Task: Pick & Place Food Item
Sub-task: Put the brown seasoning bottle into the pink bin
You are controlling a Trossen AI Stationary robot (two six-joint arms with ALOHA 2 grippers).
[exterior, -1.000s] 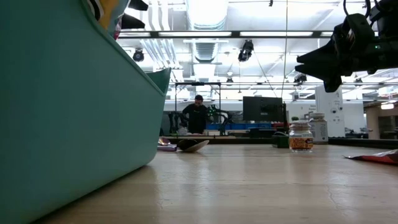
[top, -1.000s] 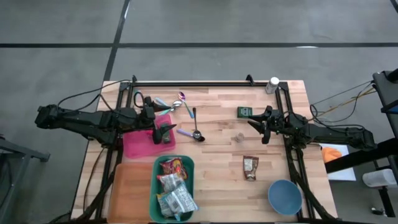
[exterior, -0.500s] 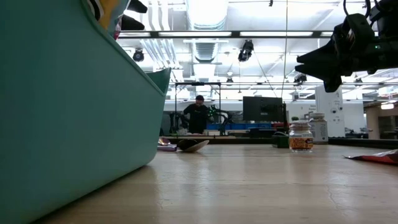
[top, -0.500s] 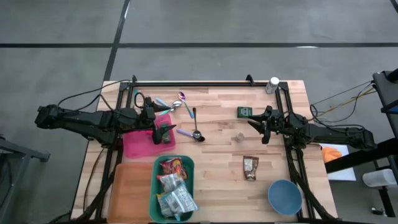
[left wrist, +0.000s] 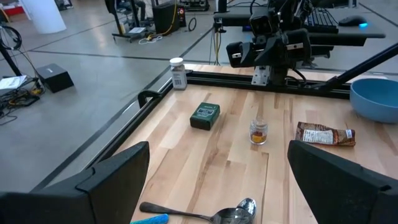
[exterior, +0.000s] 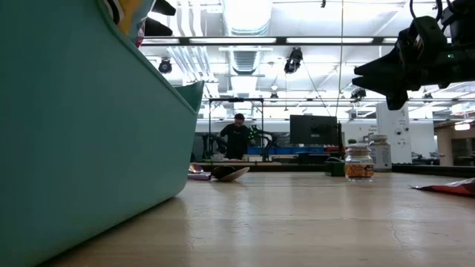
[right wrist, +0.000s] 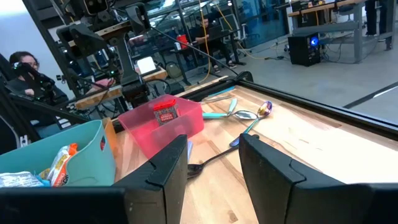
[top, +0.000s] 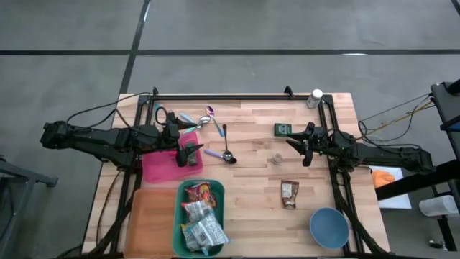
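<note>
Snack packets (top: 199, 216) lie in the bin (top: 180, 193), beside the tray (top: 151, 219), below the box (top: 159, 167).

Brown snack packet (top: 289, 193): flat on the table, right of its middle, just beside the blue bowl (top: 329, 227).

No writing can be read anywhere. The green box (left wrist: 204, 116), the snack packet (left wrist: 325, 134), the white bottle (left wrist: 178, 73) and the small jar (left wrist: 259, 131) carry printing or labels, but all of it is too small to make out.
</note>
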